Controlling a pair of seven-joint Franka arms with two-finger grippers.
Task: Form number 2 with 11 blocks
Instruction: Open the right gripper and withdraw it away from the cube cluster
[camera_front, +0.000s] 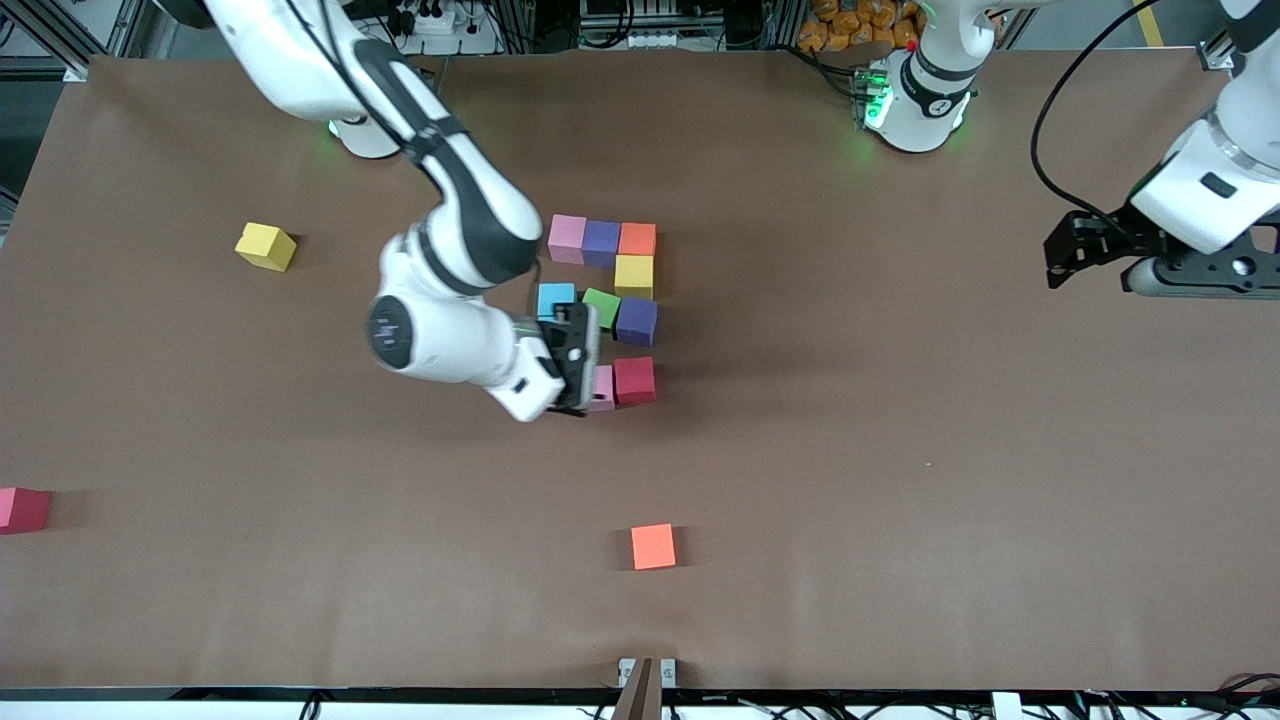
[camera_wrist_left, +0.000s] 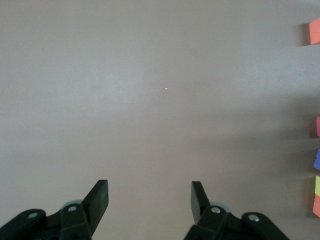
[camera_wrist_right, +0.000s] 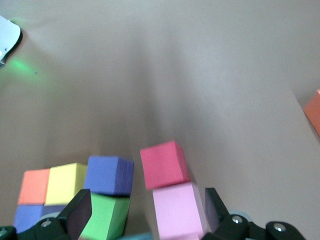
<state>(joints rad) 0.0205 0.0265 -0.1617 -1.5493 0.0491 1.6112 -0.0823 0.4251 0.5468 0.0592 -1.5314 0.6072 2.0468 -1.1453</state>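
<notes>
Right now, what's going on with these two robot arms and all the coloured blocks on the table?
The right tool is well above a cluster of blocks mid-table, its open fingers empty; a pink block there sits beside a red block. The cluster also holds pink, purple, orange, yellow, blue and green blocks. A yellow block, an orange block and a dark pink block lie loose. The left tool waits open over bare table.

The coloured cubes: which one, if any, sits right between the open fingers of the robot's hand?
None of them. No cube lies between the right gripper fingers, which stand open well above the cubes.
</notes>
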